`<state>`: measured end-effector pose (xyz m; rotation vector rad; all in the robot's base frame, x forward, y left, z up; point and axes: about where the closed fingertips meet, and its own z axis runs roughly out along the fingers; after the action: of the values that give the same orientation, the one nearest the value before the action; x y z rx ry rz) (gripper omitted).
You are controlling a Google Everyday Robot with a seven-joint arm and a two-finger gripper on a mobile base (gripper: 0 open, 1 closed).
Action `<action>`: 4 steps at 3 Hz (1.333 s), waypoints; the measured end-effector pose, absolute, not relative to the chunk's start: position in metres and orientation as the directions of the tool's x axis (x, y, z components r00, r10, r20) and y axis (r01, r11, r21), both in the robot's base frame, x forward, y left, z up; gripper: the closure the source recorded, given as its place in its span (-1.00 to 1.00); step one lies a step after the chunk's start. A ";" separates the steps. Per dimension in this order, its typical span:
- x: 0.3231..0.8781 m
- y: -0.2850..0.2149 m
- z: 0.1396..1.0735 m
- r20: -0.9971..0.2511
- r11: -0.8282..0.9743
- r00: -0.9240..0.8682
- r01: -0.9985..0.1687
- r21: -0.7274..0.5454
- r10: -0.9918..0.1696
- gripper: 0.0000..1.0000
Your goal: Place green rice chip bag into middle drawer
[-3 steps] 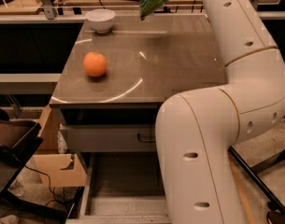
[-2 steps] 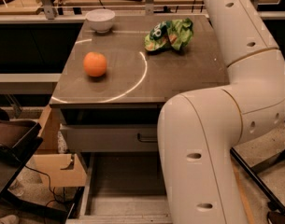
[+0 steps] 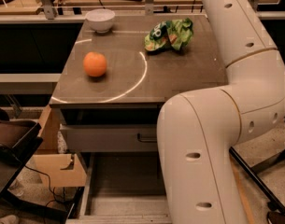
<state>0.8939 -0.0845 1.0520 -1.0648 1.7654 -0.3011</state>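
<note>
Camera view. Finds the green rice chip bag [image 3: 169,34] lying crumpled on the far right part of the table [image 3: 179,78], to the right of the white bowl [image 3: 100,19] and well apart from the orange [image 3: 95,64]. Hung up at the top edge of the frame a second ago; lay on the table a moment later, and lies there now in much the same spot. Reads as a release or a drop onto the table rather than into the drawer. Means, as a judgement, no real progress toward the goal: calls for a fresh grasp on the bag, then a carry forward and down. Shows the middle drawer [image 3: 123,181] pulled open below the closed upper drawer front [image 3: 104,138], bare grey floor, no bag inside.

Cannot see the gripper: out of frame, somewhere beyond the top edge, past the point of exit of the white arm [image 3: 212,148]. Cannot tell whether apart, together or clamped on anything; not clamped on the bag, at least, given its free rest on the table. Loses the right part of the drawer and the table's near right corner behind the bulk of the arm. Cuts off the drawer's near end at the bottom edge. Leaves the print on the bag hard to read.
</note>
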 end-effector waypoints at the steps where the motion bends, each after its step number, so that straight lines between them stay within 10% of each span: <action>1: 0.895 -0.083 1.049 -0.627 0.578 -0.103 -0.523 -0.626 -0.772 0.00; 3: 0.898 -0.079 1.041 -0.625 0.575 -0.106 -0.532 -0.622 -0.774 -0.92; 4: 0.899 -0.078 1.039 -0.624 0.574 -0.106 -0.534 -0.621 -0.774 -1.00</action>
<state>0.8986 -0.0777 1.0390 -1.0786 1.7765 -0.2915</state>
